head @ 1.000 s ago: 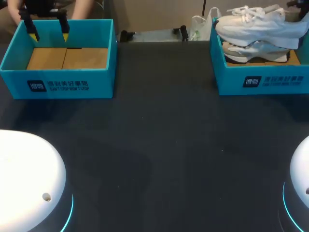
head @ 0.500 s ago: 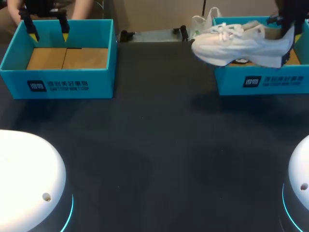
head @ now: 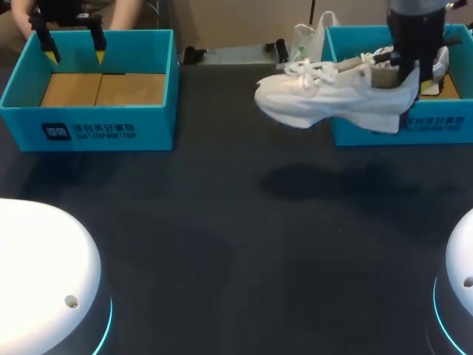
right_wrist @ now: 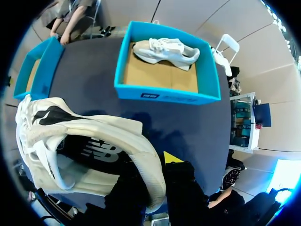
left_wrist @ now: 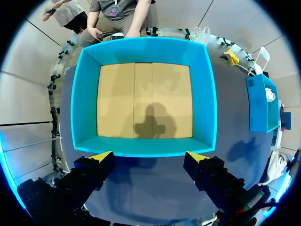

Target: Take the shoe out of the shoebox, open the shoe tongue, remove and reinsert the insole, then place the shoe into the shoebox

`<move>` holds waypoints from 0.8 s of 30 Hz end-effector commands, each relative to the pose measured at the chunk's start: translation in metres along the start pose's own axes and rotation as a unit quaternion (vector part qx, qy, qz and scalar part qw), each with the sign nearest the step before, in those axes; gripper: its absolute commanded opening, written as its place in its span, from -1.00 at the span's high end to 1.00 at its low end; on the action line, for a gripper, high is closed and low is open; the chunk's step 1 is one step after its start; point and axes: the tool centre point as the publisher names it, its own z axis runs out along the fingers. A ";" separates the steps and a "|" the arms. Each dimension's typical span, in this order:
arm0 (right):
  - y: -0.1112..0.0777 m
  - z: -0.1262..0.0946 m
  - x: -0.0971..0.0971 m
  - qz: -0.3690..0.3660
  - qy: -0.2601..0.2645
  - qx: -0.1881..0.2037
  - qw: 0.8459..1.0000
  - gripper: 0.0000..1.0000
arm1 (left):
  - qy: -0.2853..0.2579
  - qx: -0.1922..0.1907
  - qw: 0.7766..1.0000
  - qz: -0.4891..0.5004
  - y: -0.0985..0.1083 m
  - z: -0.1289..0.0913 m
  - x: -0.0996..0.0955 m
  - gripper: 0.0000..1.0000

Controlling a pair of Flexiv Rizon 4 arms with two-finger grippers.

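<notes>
A white sneaker [head: 325, 100] hangs in the air just left of the right teal shoebox [head: 403, 127], toe pointing left. My right gripper [head: 411, 80] is shut on its heel collar. In the right wrist view the sneaker [right_wrist: 80, 141] fills the space around the gripper [right_wrist: 153, 172]; one yellow fingertip [right_wrist: 171, 157] shows outside the heel, the other is hidden inside. A second white sneaker [right_wrist: 164, 51] lies in the right shoebox [right_wrist: 167, 92]. My left gripper [head: 74, 48] hovers open over the empty left shoebox [head: 89, 129]; its fingers [left_wrist: 101, 157] stand wide above the box's near wall [left_wrist: 146, 147].
A white plastic bag [head: 307, 37] lies at the table's back edge between the boxes. Dark tabletop [head: 222, 222] stretches between and in front of the boxes. My arms' white bases [head: 37, 274] sit at the front corners.
My right arm has lifted the sneaker out of the right shoebox and carried it left and forward over the table. The left arm has not moved.
</notes>
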 end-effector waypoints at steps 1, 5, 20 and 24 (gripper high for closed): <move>-0.019 0.000 0.023 -0.003 0.000 -0.008 1.000 1.00 | 0.000 0.000 1.000 0.000 0.000 0.000 0.000 -1.00; -0.035 0.001 0.040 -0.005 0.016 -0.006 1.000 1.00 | 0.000 0.000 1.000 0.000 0.000 0.000 0.000 -1.00; -0.094 0.010 0.091 -0.021 0.039 0.009 0.999 1.00 | 0.000 0.000 1.000 0.000 0.000 0.000 0.000 -1.00; -0.101 0.015 0.099 -0.027 0.033 0.020 0.999 1.00 | 0.000 0.000 1.000 0.000 0.000 0.000 0.000 -1.00</move>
